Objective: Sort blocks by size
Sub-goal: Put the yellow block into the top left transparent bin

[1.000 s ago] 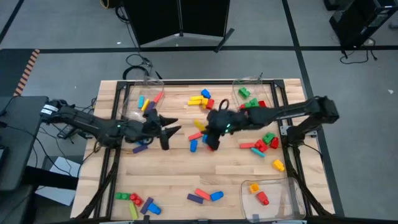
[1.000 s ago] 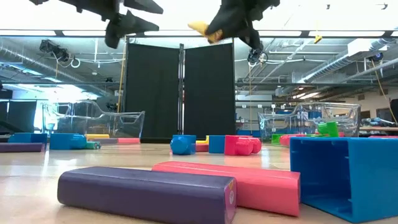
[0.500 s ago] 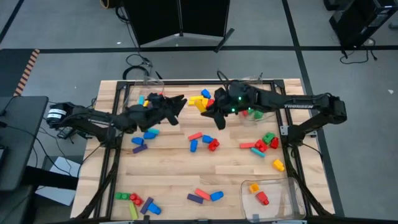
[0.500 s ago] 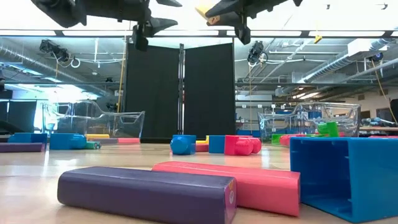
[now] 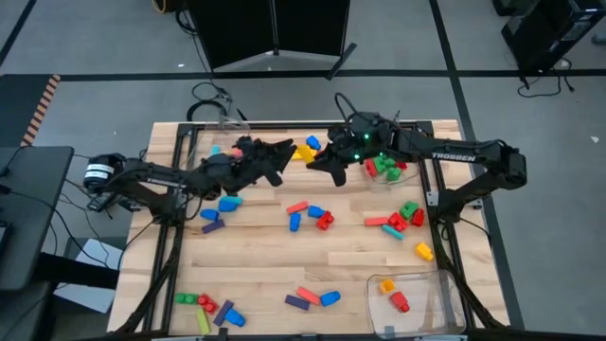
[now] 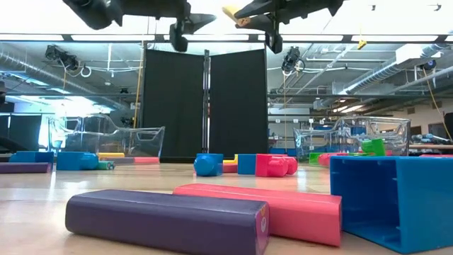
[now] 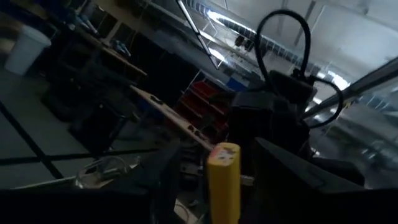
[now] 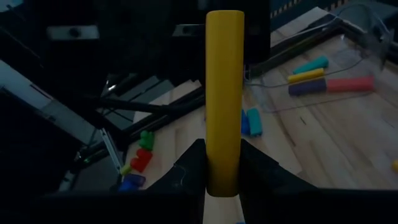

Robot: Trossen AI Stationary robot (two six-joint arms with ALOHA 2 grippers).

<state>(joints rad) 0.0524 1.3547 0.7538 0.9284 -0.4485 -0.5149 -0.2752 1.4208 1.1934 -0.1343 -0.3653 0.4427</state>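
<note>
Yellow bar (image 8: 224,99), long with rounded ends, stands pinched between the fingers of my right hand (image 8: 217,165); only the wrist views show it whole. From above, that hand (image 5: 327,159) partly hides it, raised over the counter (image 5: 265,270) beside the spread, empty left hand (image 5: 281,156). My left wrist view faces the bar (image 7: 223,180) end-on. Level view shows only its tip (image 6: 230,12), plus purple (image 6: 166,218) and pink (image 6: 258,210) bars lying close by.

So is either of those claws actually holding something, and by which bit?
Yes: the right gripper pinches a long yellow bar by one end, the rest sticking out past its fingers. The left gripper, open beside it, holds nothing.
</note>
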